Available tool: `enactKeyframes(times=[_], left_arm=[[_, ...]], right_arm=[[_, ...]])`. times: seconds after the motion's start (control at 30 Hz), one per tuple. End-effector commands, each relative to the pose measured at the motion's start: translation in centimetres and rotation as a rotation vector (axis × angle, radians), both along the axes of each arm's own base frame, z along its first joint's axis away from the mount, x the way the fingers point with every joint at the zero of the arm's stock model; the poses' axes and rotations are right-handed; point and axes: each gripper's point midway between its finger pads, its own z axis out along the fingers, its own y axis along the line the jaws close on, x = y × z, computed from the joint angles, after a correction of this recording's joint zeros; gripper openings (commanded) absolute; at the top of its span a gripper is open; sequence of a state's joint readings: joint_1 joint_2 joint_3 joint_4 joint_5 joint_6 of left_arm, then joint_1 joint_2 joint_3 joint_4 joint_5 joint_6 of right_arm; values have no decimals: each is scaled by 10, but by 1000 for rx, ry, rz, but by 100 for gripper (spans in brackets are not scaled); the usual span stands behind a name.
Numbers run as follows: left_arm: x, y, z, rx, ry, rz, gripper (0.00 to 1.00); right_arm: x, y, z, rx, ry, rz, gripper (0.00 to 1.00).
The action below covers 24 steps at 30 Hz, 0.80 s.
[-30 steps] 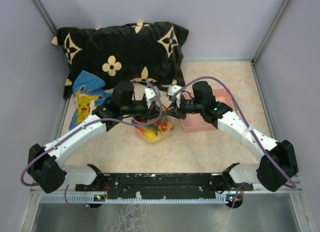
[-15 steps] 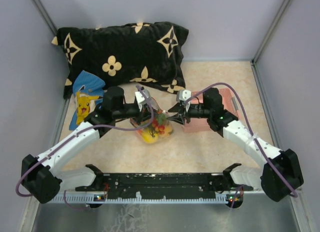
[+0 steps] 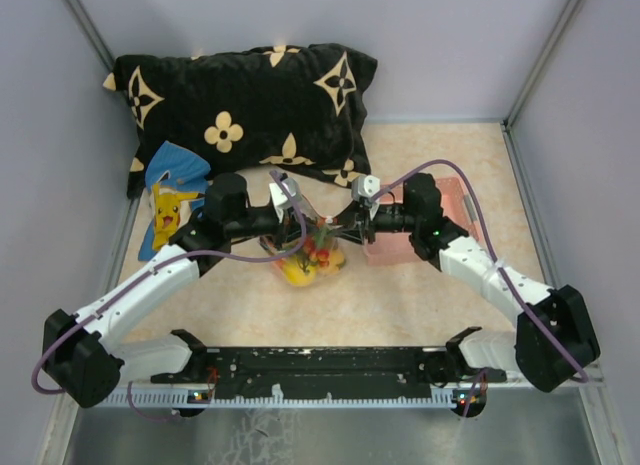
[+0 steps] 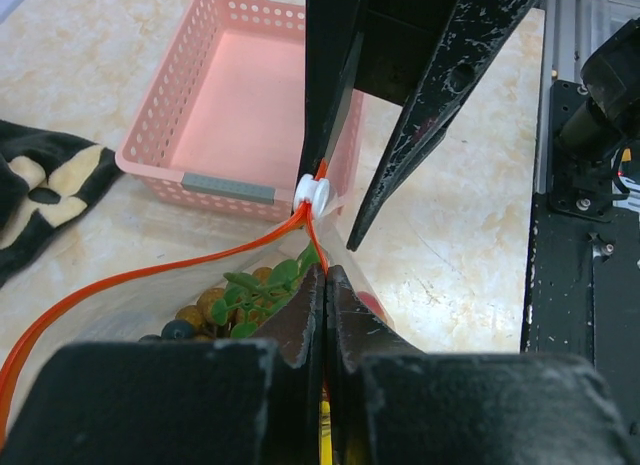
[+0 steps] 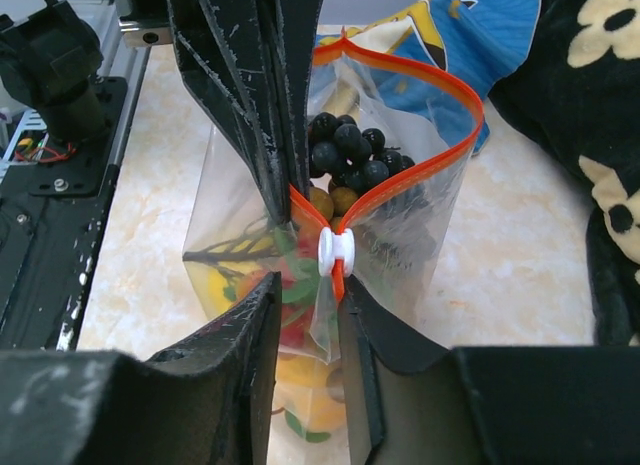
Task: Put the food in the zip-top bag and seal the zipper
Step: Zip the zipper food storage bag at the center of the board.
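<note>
Mid-table: food (image 3: 310, 257) in zip-top bag (image 5: 420, 255), zipper (image 5: 420, 67) mostly unsealed. Left gripper (image 4: 325, 275) clamps zipper; right gripper (image 5: 310, 290) jaws apart astride slider (image 5: 337, 253). Seal not yet done.

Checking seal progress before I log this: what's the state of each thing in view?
zip-top bag: held upright, mouth gaping
zipper: mostly unsealed, slider at the right-gripper end
food: inside the bag
left gripper: shut on the zipper
right gripper: open, fingers flanking the slider
pink basket: upright, nothing seen inside
</note>
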<state>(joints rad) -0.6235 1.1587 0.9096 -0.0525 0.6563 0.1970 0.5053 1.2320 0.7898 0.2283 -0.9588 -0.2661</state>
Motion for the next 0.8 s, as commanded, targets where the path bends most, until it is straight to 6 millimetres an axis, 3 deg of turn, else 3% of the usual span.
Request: enactKeyframes(times=[0.0, 0.1, 0.3, 0.5, 0.77], left_arm=[[-5, -3, 22, -64, -59, -36, 0], [-6, -3, 21, -64, -58, -44, 0], [-5, 0, 24, -60, -84, -30, 1], [2, 8, 35, -28, -180, 4, 32], [7, -2, 45, -8, -277, -75, 56]], right_arm=[[4, 4, 15, 50, -51, 15, 27], [5, 5, 16, 61, -52, 17, 21], [6, 6, 19, 66, -52, 19, 0], [6, 5, 23, 40, -51, 21, 0], [7, 6, 21, -1, -51, -4, 0]])
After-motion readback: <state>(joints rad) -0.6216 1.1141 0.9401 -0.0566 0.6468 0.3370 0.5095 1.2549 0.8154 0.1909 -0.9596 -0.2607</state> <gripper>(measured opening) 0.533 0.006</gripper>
